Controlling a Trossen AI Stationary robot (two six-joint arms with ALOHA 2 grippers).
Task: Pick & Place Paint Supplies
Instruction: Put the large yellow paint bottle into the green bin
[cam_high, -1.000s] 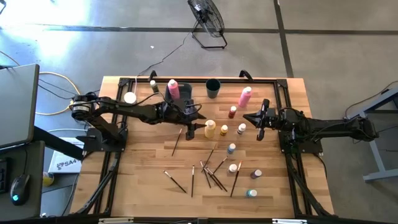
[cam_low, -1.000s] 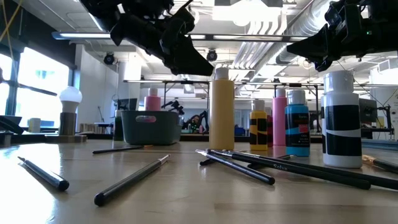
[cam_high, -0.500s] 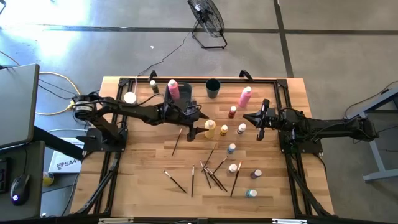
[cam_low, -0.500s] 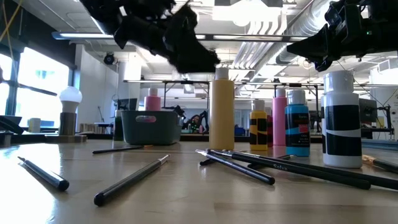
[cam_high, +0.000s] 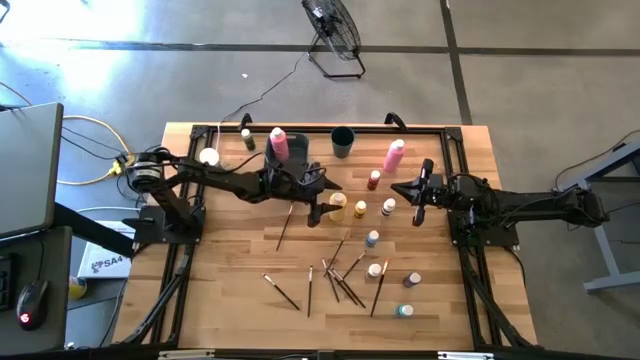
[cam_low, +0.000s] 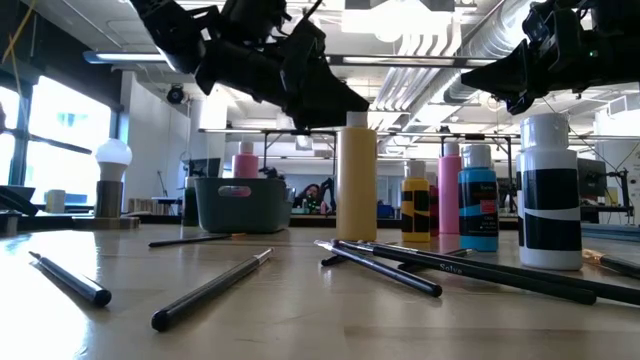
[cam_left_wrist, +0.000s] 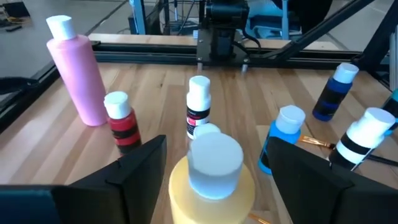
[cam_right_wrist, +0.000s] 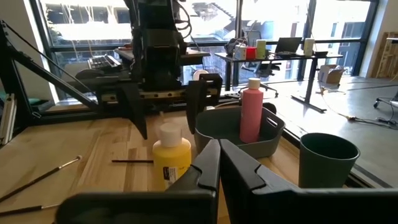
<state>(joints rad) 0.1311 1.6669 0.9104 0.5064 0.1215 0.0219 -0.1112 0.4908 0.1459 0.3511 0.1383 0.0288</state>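
The tall yellow squeeze bottle (cam_high: 337, 207) stands upright near the middle of the worktop (cam_high: 230, 270), white cap up, with a shorter yellow bottle (cam_high: 360, 209) just beside it and a small red bottle (cam_left_wrist: 119, 119) and a white-capped black-and-white one (cam_left_wrist: 198, 109) beyond. My left pincer (cam_high: 322, 200) hangs right at the top of that tall bottle, released, one finger to each side of the cap and neither touching it as far as I can see. In my left wrist view the cap (cam_left_wrist: 214, 165) sits squarely between my dark fingers (cam_left_wrist: 134, 168).

I judge this to be the approach before the pick: I am lined up but have not closed. The next move calls for easing a little further forward at about this height, then closing around the bottle's top without nudging the shorter yellow bottle. After that the grey bin (cam_high: 285, 156), which already holds a pink bottle (cam_high: 279, 143), looks like the likely drop.

My right pincer (cam_high: 419, 203) waits clenched and holding nothing, above the worktop near a pink squeeze bottle (cam_high: 394, 155). Several paintbrushes (cam_high: 345, 280) lie scattered nearer the front edge.

A long brush further right in the low view carries pale lettering on its handle, too small for me to read; the bottle labels show only bands of colour.
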